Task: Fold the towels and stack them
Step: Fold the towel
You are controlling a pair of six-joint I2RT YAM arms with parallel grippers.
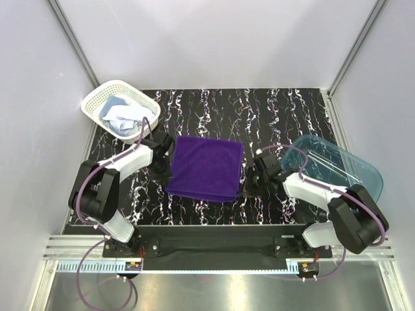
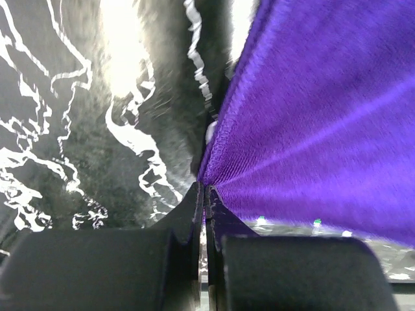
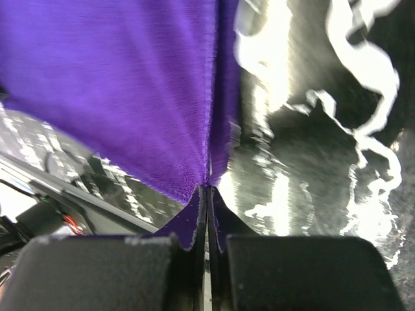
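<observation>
Only overhead, basket (image 1: 96, 92) near purple towel (image 1: 206, 167)

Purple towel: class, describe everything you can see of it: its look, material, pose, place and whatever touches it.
The purple towel is deep purple, soft cloth with a fine ribbed nap, one colour throughout. It is spread as a rough square at the middle of the black marbled table, between the two arms. The left gripper is shut on its left edge and the right gripper on its right edge; creases fan out from each pinch.
</observation>
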